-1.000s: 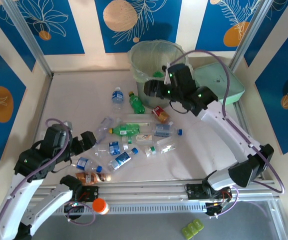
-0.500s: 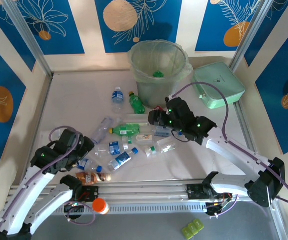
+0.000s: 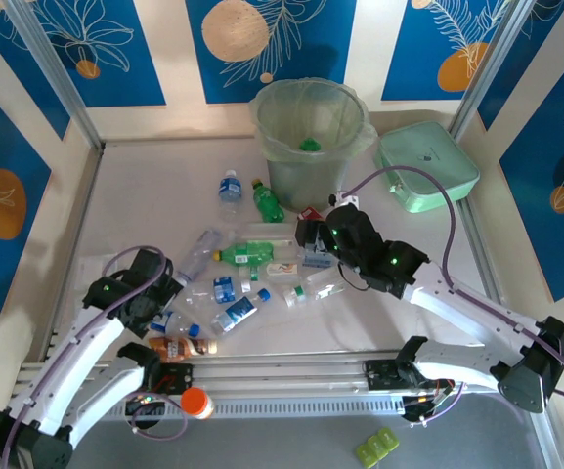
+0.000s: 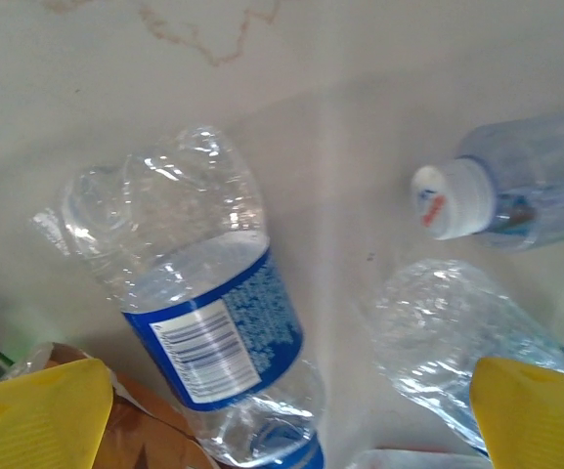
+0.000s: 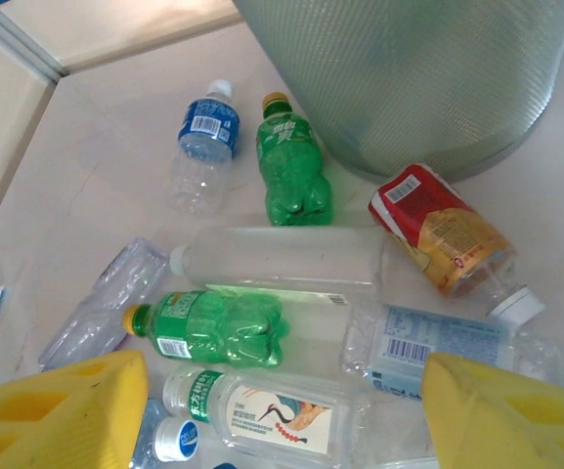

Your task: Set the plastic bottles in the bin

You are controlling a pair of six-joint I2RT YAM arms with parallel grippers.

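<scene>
Left gripper [image 4: 286, 420] hovering wide open, gripping nothing, over crushed blue-label bottle [image 4: 213, 332]; right gripper [image 5: 282, 410] gaping empty above plastic bottles [image 3: 252, 256] lying scattered beside bin [image 3: 306, 181].

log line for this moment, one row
left gripper: open, over blue-label bottle | right gripper: open, over bottle pile | bin: green bottle inside
</scene>
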